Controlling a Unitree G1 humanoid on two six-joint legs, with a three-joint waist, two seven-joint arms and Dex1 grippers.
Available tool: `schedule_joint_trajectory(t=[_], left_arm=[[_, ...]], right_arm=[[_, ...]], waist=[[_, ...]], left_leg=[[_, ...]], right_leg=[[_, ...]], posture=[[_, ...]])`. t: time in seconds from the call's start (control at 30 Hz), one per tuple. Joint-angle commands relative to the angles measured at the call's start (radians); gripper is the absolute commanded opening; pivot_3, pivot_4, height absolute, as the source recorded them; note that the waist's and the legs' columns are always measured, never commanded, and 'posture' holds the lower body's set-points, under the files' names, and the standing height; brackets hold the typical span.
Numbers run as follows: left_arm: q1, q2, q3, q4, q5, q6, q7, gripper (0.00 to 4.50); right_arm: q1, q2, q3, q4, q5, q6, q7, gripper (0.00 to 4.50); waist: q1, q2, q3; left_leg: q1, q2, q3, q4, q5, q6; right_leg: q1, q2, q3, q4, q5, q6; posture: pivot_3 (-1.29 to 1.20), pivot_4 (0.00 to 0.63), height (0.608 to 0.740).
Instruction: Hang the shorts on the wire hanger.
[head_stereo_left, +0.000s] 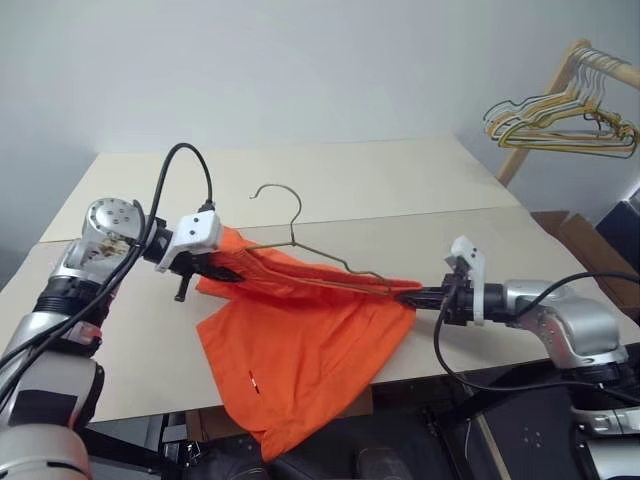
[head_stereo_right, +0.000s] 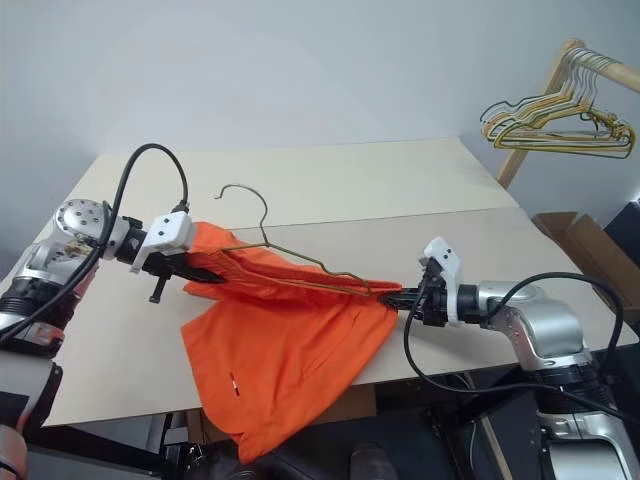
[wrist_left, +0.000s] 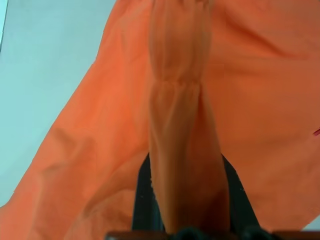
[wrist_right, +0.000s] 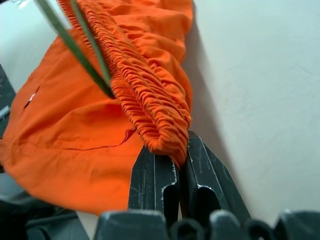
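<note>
two claws pinch shorts (head_stereo_left: 300, 345) waistband ends | hem overhangs table (head_stereo_left: 420, 195) edge

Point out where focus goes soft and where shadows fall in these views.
Left wrist view: the shorts sit so near the lens that the fabric is soft and blurred. Right wrist view: the waistband gathers are crisp, the wire hanger blurs, and the shorts shade the table beside them. Head views: even light, faint shadows.

A gathered fold of the shorts (wrist_left: 185, 150) sits pinched between the left tool's (wrist_left: 186, 220) black fingers (wrist_left: 145, 200), above the pale tabletop (wrist_left: 45, 75).
</note>
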Motion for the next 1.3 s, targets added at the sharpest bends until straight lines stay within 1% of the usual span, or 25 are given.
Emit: schedule_joint_trajectory(t=[0.03, 0.13, 0.23, 0.4, 0.53, 0.63, 0.77, 0.83, 0.93, 1.03, 1.17, 1.3], left_arm=[[-0.026, 0.015, 0.100, 0.064, -0.008, 0.067, 0.035, 0.00], [-0.024, -0.004, 0.139, 0.050, -0.048, 0.115, 0.012, 0.00], [-0.005, -0.003, 0.150, 0.026, -0.057, 0.129, -0.024, 0.00], [0.030, 0.032, 0.103, 0.034, 0.035, 0.017, -0.063, 0.00], [0.032, 0.048, 0.074, 0.040, 0.048, -0.009, -0.072, 0.00], [0.031, 0.048, 0.054, 0.074, 0.133, -0.084, -0.046, 0.00], [0.019, 0.028, 0.028, 0.112, 0.216, -0.120, 0.045, 0.00], [0.012, 0.016, 0.010, 0.122, 0.243, -0.147, 0.058, 0.00], [-0.003, -0.023, 0.012, 0.122, 0.236, -0.146, 0.062, 0.00], [-0.027, -0.079, 0.033, 0.118, 0.204, -0.113, 0.053, 0.00], [-0.049, -0.122, 0.055, 0.112, 0.179, -0.078, 0.041, 0.00], [-0.050, -0.132, 0.070, 0.104, 0.173, -0.064, 0.020, 0.00]], right_arm=[[0.012, -0.069, -0.055, 0.010, -0.018, -0.015, 0.007, 0.03], [0.017, -0.070, -0.050, 0.003, -0.013, -0.019, 0.006, 0.03], [0.025, -0.069, -0.045, -0.008, -0.013, -0.026, 0.008, 0.03], [0.021, -0.082, -0.054, -0.010, -0.009, -0.024, 0.016, 0.03], [0.011, -0.099, -0.062, -0.001, -0.013, -0.029, 0.022, 0.03], [-0.003, -0.113, -0.065, 0.003, -0.011, -0.031, 0.034, 0.03], [-0.012, -0.133, -0.064, -0.064, 0.011, -0.035, 0.074, 0.03], [-0.028, -0.139, -0.042, -0.111, 0.009, -0.027, 0.079, 0.03], [-0.060, -0.128, 0.013, -0.172, -0.011, -0.012, 0.057, 0.03], [-0.110, -0.085, 0.076, -0.218, -0.034, 0.033, -0.013, 0.03], [-0.145, -0.067, 0.109, -0.224, -0.054, 0.075, -0.066, 1.19], [-0.157, -0.077, 0.087, -0.213, -0.060, 0.105, -0.101, 2.61]], waist=[[-0.001, 0.000, 0.000], [-0.003, 0.000, 0.000], [-0.009, 0.000, 0.000], [-0.007, 0.000, 0.000], [-0.006, 0.000, 0.000], [-0.004, 0.000, 0.000], [-0.003, 0.000, 0.000], [-0.004, 0.000, 0.000], [-0.004, 0.000, 0.000], [-0.005, 0.000, 0.000], [-0.006, 0.000, 0.000], [-0.007, 0.000, 0.000]], left_leg=[[0.000, 0.000, 0.000, 0.000, 0.000, 0.000], [0.000, 0.000, 0.000, 0.000, 0.000, 0.000], [0.000, 0.000, 0.000, 0.000, 0.000, 0.000], [0.000, 0.000, 0.000, 0.000, 0.000, 0.000], [0.000, 0.000, 0.000, 0.000, 0.000, 0.000], [0.000, 0.000, 0.000, 0.000, 0.000, 0.000], [0.000, 0.000, 0.000, 0.000, 0.000, 0.000], [0.000, 0.000, 0.000, 0.000, 0.000, 0.000], [0.000, 0.000, 0.000, 0.000, 0.000, 0.000], [0.000, 0.000, 0.000, 0.000, 0.000, 0.000], [-0.001, 0.000, 0.000, 0.001, 0.000, 0.000], [-0.002, 0.000, 0.000, 0.001, 0.000, 0.000]], right_leg=[[0.000, 0.000, 0.000, 0.000, 0.000, 0.000], [0.000, 0.000, 0.000, 0.000, 0.000, 0.000], [0.000, 0.000, 0.000, 0.000, 0.000, 0.000], [0.000, 0.000, 0.000, 0.000, 0.000, 0.000], [0.000, 0.000, 0.000, 0.000, 0.000, 0.000], [0.000, 0.000, 0.000, 0.000, 0.000, 0.000], [0.000, 0.000, 0.000, 0.000, 0.000, 0.000], [0.000, 0.000, 0.000, 0.000, 0.000, 0.000], [0.000, 0.000, 0.000, 0.000, 0.000, 0.000], [0.000, 0.000, 0.000, 0.001, 0.000, 0.000], [-0.001, 0.000, 0.000, 0.000, 0.000, 0.000], [-0.001, 0.000, -0.001, 0.000, 0.000, 0.000]], posture=[[-0.14, 0.000, 0.740], [-0.15, 0.000, 0.740], [-0.15, 0.000, 0.740], [-0.15, 0.000, 0.740], [-0.15, 0.000, 0.740], [-0.15, 0.000, 0.740], [-0.16, 0.000, 0.740], [-0.16, 0.000, 0.740], [-0.17, 0.000, 0.740], [-0.17, 0.000, 0.740], [-0.17, 0.000, 0.740], [-0.18, 0.000, 0.740]])
